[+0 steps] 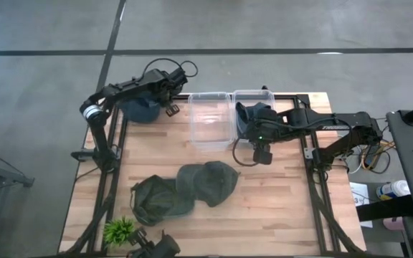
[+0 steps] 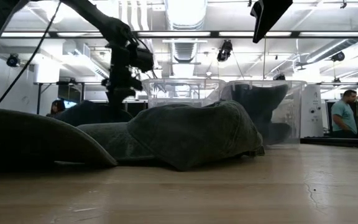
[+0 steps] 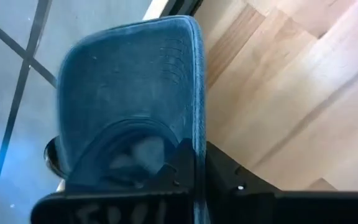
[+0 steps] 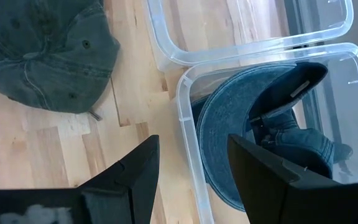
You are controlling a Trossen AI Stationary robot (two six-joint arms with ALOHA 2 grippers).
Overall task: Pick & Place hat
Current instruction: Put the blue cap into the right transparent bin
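The left arm reaches across the far left corner of the table (image 1: 278, 215). Its gripper (image 1: 169, 107) hangs over a blue hat (image 1: 140, 110) that lies there. In the left wrist view the jaws are clenched on the brim of this blue hat (image 3: 135, 93). The brim sticks up between the two dark fingers (image 3: 182, 168).

The right arm stretches in from the right side. Its gripper (image 1: 262, 154) hangs just in front of two clear bins, and its jaws are partly open and hold nothing. The right wrist view shows both dark fingers (image 4: 135, 171) with the edge of the right bin between them.

The left bin (image 1: 210, 122) looks empty. The right bin (image 1: 253, 97) has a second blue hat (image 1: 257, 115) inside. The right wrist view shows this hat (image 4: 241, 124) curled against the bin wall.

Two green hats (image 1: 206, 183) lie together near the middle of the table. A small green plant (image 1: 119, 231) sits at the near left edge.

The low view shows the green hats (image 2: 191, 134) up close, hiding only the lower part of the left bin behind them. It also shows people standing far back in the room.
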